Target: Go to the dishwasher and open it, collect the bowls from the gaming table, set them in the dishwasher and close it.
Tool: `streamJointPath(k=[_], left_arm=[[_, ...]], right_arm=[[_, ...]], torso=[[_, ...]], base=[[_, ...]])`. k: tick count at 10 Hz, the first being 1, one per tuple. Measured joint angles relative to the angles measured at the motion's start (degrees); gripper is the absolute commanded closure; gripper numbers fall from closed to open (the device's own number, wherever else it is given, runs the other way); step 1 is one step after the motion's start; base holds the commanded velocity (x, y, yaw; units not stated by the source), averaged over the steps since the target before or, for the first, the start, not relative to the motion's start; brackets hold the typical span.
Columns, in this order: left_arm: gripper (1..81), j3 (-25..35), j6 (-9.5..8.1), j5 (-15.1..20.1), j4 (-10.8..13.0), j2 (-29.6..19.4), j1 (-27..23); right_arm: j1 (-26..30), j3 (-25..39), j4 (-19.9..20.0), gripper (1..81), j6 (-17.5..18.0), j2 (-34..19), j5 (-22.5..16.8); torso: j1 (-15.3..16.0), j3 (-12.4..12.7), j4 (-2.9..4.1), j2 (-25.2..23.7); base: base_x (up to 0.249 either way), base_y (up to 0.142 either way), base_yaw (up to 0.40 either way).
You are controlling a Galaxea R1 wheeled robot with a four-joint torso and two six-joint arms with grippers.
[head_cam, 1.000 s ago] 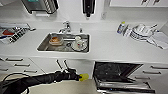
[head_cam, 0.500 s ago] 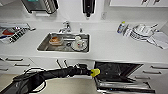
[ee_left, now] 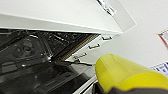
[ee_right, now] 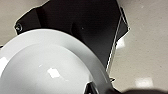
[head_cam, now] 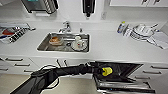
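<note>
Black jointed left arm (head_cam: 50, 76) (looped black cables alongside), matte dark casing.

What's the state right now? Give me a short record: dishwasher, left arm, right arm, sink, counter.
dishwasher: open, door down, dark inside
left arm: reaches from the left to the dishwasher opening, with a yellow bowl at its gripper
right arm: white bowl close to the wrist camera, above pale floor; grip not clear
sink: steel sink with dishes in it, faucet behind
counter: white counter, stacked plates at the right
</note>
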Motion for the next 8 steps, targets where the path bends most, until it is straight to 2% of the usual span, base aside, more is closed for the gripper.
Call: streamJointPath(k=[5, 6, 8], left_arm=[[81.1, -3.58, -0.44, 3.34, -0.28, 6.78, -4.56], [1.0, -3.96, -0.77, 3.78, -0.63, 6.78, -4.56], [1.0, -4.38, -0.66, 4.75, -0.65, 6.86, -4.56]], right_arm=[[0.33, -0.49, -0.02, 81.1, 0.00, 0.37, 0.02], [0.28, -0.49, -0.02, 81.1, 0.00, 0.44, -0.02], [0.28, -0.72, -0.05, 81.1, 0.00, 0.44, 0.00]], torso=[[0.02, 0.00, 0.00, 0.00], [0.02, 0.00, 0.00, 0.02], [0.02, -0.02, 0.00, 0.02]], base=[[0.000, 0.000, 0.000], [0.000, 0.000, 0.000], [0.000, 0.000, 0.000]])
